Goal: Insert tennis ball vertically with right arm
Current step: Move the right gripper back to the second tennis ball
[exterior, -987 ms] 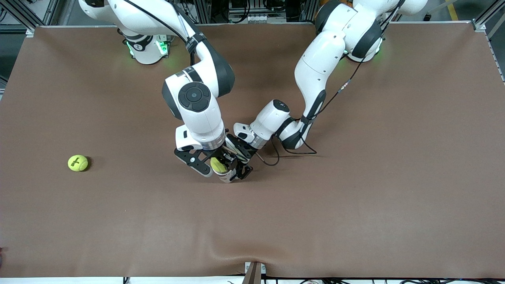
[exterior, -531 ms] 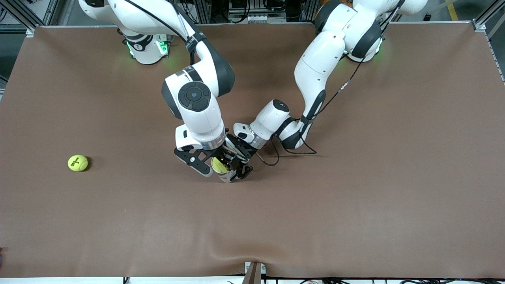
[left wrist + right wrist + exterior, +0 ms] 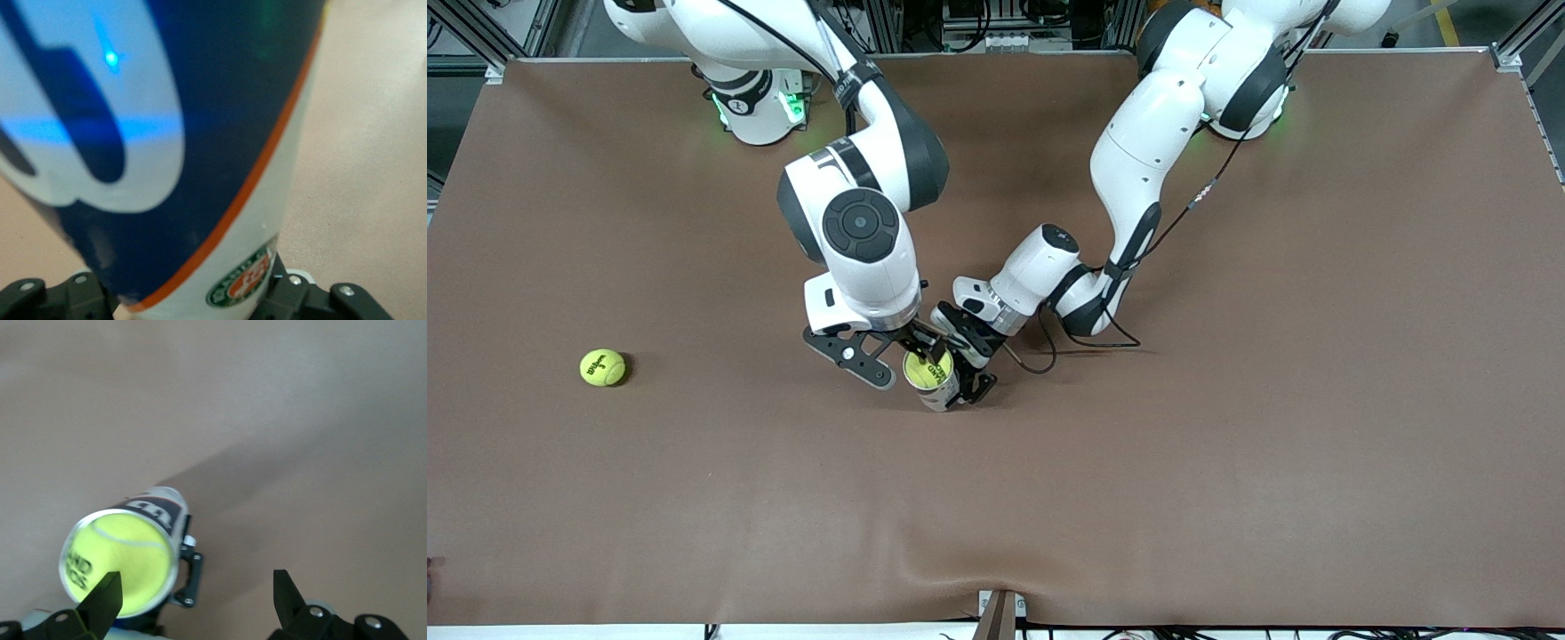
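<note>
Since a second ago the right arm has pulled up and toward its own end of the worktop; its claw has let go of the tennis ball, which now sits in the can.

Front view: right claw (image 3: 889, 356) is spread wide and empty, hanging just above and beside the can's mouth. Tennis ball (image 3: 921, 366) fills the open top of the upright can (image 3: 935, 384), mid-worktop (image 3: 1227, 462). Left claw (image 3: 969, 378) pinches the can from the side, low down. Second tennis ball (image 3: 603, 367) lies well apart, toward the right arm's end of the worktop.

Left wrist view: can wall (image 3: 167, 153) fills the frame, blue and white with an orange stripe, claw fingers (image 3: 303, 300) against its sides.

Right wrist view: looking down into the can (image 3: 120, 563), ball (image 3: 127, 557) seated just inside the rim. Claw fingers (image 3: 100, 603) stand far apart, nothing between them.
</note>
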